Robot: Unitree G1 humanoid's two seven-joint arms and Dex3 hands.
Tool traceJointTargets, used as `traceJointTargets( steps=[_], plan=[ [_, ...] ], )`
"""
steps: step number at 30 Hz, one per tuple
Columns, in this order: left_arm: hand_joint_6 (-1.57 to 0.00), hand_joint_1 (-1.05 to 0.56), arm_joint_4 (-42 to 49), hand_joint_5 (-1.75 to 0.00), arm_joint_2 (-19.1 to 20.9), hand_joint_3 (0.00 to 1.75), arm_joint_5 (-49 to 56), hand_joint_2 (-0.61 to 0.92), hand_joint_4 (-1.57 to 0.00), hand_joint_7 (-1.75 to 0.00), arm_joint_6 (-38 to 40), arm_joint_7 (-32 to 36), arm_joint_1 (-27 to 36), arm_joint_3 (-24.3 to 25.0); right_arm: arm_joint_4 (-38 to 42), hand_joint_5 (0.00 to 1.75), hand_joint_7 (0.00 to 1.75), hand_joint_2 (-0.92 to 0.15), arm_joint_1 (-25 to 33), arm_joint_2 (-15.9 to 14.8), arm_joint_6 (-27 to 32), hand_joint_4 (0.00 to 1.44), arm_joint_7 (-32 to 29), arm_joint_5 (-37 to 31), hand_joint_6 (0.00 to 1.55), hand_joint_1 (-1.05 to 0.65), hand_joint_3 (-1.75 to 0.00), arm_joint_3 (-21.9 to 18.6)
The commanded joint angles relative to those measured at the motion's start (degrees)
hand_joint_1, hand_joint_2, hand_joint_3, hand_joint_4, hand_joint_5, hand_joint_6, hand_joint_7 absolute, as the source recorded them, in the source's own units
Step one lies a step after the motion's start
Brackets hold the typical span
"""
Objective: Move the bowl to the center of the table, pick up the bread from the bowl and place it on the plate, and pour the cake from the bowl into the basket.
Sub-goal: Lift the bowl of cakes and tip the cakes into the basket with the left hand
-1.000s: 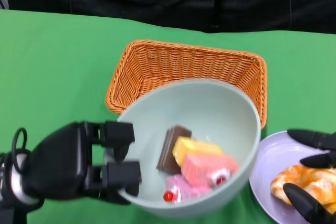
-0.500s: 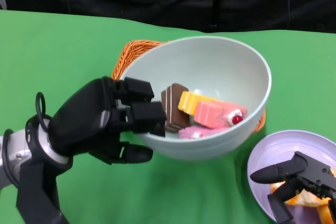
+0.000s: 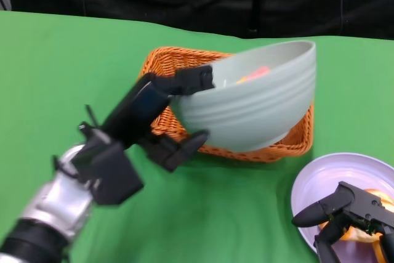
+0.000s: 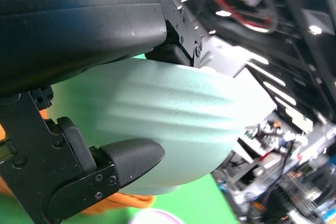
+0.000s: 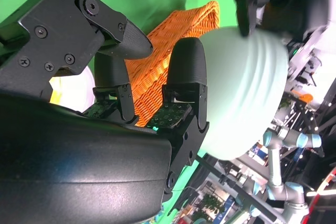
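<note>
My left hand [image 3: 161,110] grips the rim of the pale green bowl [image 3: 255,105] and holds it tipped on its side over the orange wicker basket [image 3: 178,64]. Its opening faces away from me. A bit of pink and yellow cake [image 3: 252,75] shows just inside the rim. The bowl's ribbed outside fills the left wrist view [image 4: 173,124] and shows in the right wrist view [image 5: 247,93]. My right hand [image 3: 354,217] hovers over the lilac plate [image 3: 320,180] at the lower right, fingers mostly closed. The orange bread [image 3: 363,233] lies under it, mostly hidden.
The table is covered in green cloth [image 3: 74,66], with a black backdrop behind its far edge. The basket [image 5: 173,40] stands at the middle rear, the plate close to its right front corner.
My left hand has lifted the bowl and tipped it away from me over the basket, so its inside and the cakes are now nearly hidden. The right hand has stayed over the plate.
</note>
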Motion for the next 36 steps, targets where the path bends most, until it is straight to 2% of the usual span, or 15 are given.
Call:
traceJointTargets(
  steps=[1,7,15,18,25,27,29,36],
  plan=[
    [-0.89,-0.08,0.6,-1.75,-3.0,1.75,-2.6,0.2,-1.08,-1.73,3.4,-3.1,-1.7,3.8,0.0,1.43,1.11,-0.32,1.1,-0.1,-1.5,0.78,-0.7,-0.1,0.78,-0.03,-1.32,0.7],
    [-0.87,-0.15,0.3,-1.75,-9.6,1.73,-4.8,0.22,-1.05,-1.75,11.4,-6.4,-0.9,8.4,0.1,1.43,1.09,-0.35,3.1,-0.8,-3.2,0.76,-1.7,-0.3,0.79,-0.04,-1.26,2.1],
    [-0.88,-0.17,-2.6,-1.75,-15.4,1.71,-6.6,0.24,-1.04,-1.75,21.2,-6.8,0.8,12.7,0.8,1.4,1.07,-0.34,4.8,-1.9,-5.0,0.77,-2.6,0.2,0.8,-0.04,-1.26,1.8],
    [-0.91,-0.18,-4.2,-1.75,-18.8,1.7,-11.0,0.21,-1.05,-1.75,29.9,-5.8,0.6,16.0,0.4,1.4,1.06,-0.32,5.1,-1.8,-4.0,0.76,-2.4,0.6,0.81,-0.03,-1.29,2.3],
    [-0.92,-0.19,-6.5,-1.75,-20.1,1.7,-10.3,0.19,-1.06,-1.75,33.9,-6.4,1.1,17.9,0.4,1.4,1.05,-0.3,5.1,-2.0,-3.8,0.76,-2.5,0.8,0.81,-0.03,-1.32,2.4],
    [-0.92,-0.18,-8.9,-1.75,-23.4,1.73,-18.9,0.24,-1.07,-1.75,45.7,-2.5,0.0,23.2,0.1,1.4,1.05,-0.31,5.4,-2.0,-3.7,0.76,-2.5,0.8,0.81,-0.03,-1.31,2.4],
    [-0.9,-0.18,-11.0,-1.75,-25.3,1.74,-24.7,0.28,-1.08,-1.75,53.7,-0.1,-0.5,27.0,0.2,1.4,1.06,-0.32,5.4,-2.0,-4.0,0.76,-2.6,1.0,0.81,-0.03,-1.3,2.3],
    [-0.87,-0.21,-13.7,-1.75,-26.6,1.74,-31.4,0.33,-1.08,-1.75,63.7,3.5,-0.9,32.7,-0.5,1.4,1.06,-0.31,5.7,-1.9,-3.4,0.75,-2.5,1.3,0.8,-0.01,-1.31,2.6]
  ],
)
